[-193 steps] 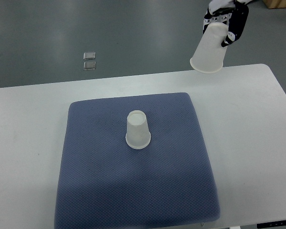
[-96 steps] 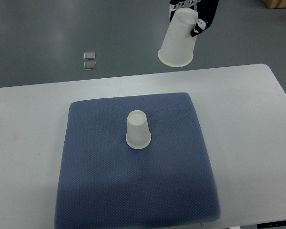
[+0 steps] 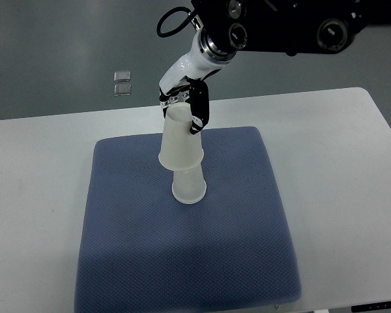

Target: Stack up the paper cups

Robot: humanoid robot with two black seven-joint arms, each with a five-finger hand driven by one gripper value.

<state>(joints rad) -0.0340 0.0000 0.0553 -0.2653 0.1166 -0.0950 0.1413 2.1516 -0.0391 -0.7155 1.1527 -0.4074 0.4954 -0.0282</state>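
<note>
A white paper cup point(image 3: 189, 188) stands upside down near the middle of a blue-grey mat point(image 3: 137, 248). A second white paper cup point(image 3: 180, 140), also mouth down, hangs directly over it, and its rim covers the top of the standing cup. My right hand point(image 3: 186, 109) is shut on the base end of this upper cup, with a black finger point(image 3: 200, 111) down its right side. The arm reaches in from the top right. Whether the upper cup touches the lower one is not visible.
The mat lies on a white table point(image 3: 339, 169) whose far edge runs just behind the hand. Beyond it is grey floor with two small clear squares point(image 3: 122, 83). The dark arm housing point(image 3: 280, 26) fills the top right.
The right hand has carried the upper cup from beyond the table's far right edge leftward and down, until it sits over the standing cup. The standing cup has not moved.
</note>
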